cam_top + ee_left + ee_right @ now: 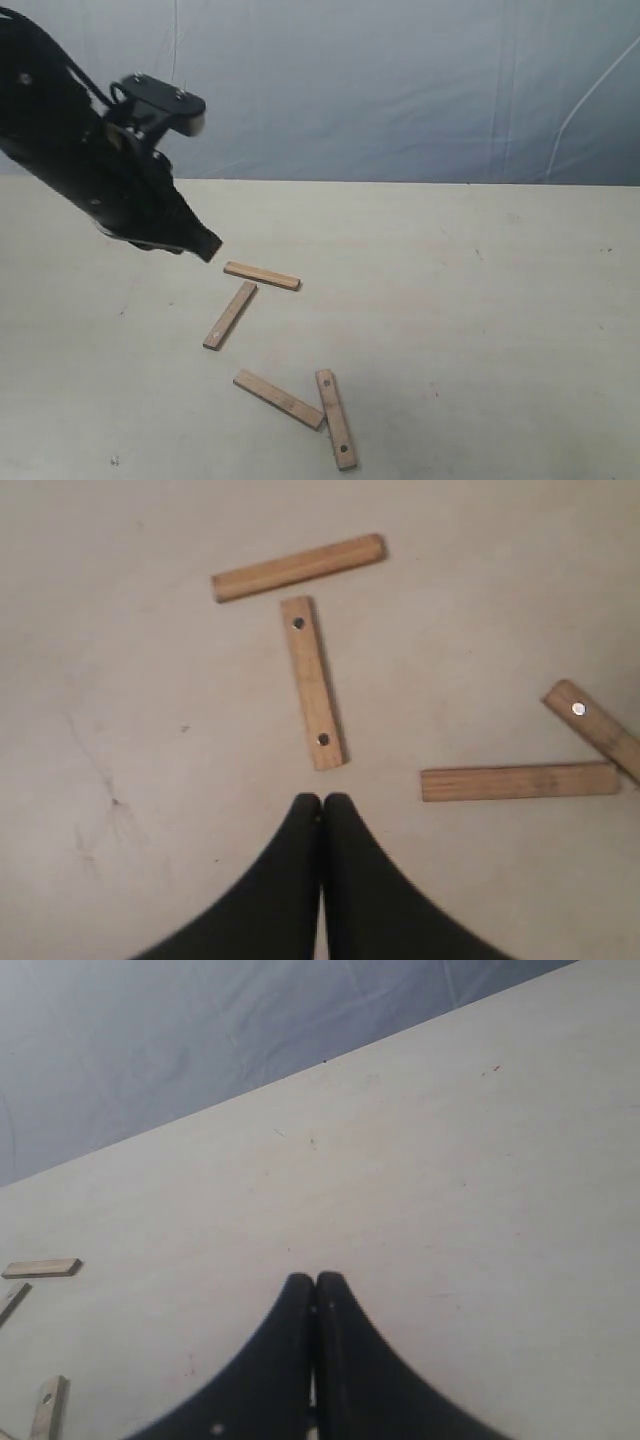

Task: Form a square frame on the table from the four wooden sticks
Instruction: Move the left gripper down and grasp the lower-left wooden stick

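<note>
Near four scattered sticks [312,680] on the bench [480,600], left fingers [295,840] press together; only the right wrist view shows right fingers [290,1310], also together.

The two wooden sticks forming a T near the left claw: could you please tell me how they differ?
The stem stick shows two small round spots, one near each end; the crossbar stick shows a plain face. The stem stick points toward the left claw, while the crossbar stick lies across its far end, just short of touching. Both are light-brown wood, similar in length, lying on the table.
</note>
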Action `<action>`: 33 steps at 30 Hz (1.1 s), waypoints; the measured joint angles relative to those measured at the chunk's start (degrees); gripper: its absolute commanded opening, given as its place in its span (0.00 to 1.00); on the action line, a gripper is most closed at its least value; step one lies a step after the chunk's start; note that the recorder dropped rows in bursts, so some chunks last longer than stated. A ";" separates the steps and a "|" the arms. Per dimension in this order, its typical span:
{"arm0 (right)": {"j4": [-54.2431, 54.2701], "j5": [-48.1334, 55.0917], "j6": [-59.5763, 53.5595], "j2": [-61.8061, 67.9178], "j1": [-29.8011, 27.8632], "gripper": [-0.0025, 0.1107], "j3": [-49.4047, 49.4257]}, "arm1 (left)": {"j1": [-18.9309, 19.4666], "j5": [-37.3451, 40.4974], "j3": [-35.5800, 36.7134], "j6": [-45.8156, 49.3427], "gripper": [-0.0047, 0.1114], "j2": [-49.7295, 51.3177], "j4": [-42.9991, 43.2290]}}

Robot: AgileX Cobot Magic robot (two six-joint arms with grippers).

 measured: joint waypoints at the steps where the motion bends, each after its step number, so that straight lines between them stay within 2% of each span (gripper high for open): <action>1: 0.00 0.00 0.00 0.00 0.00 0.01 0.00 | 0.00 -0.02 -0.58 0.51 0.14 2.01 -0.81; 6: 0.00 0.00 0.00 0.00 0.00 0.01 0.00 | 0.00 -0.01 -2.33 1.21 0.38 10.08 -1.69; 9: 0.00 0.00 0.00 0.00 0.00 0.01 0.00 | 0.00 -1.06 -3.77 1.21 0.48 13.81 -1.92; 13: 0.11 0.00 0.00 0.00 0.00 0.01 0.00 | 0.00 -1.57 -5.98 5.84 0.50 17.65 -2.38; 16: 0.11 0.00 0.00 0.00 0.00 0.01 0.00 | -0.90 1.09 -6.50 17.57 0.50 19.03 -2.91; 21: 0.11 0.00 0.00 0.00 0.00 0.01 0.00 | -4.67 4.94 -6.55 38.51 0.50 19.28 -5.95; 26: 0.11 0.00 0.00 0.00 0.00 0.01 0.00 | -8.61 5.08 -5.07 59.83 0.58 19.58 -13.48; 28: 0.11 0.00 0.00 0.00 0.00 0.01 0.00 | -9.67 4.77 -3.89 65.41 0.60 20.19 -14.86; 33: 0.11 0.00 0.00 0.00 0.00 0.01 0.00 | -10.32 3.80 -2.57 70.23 0.60 22.53 -15.37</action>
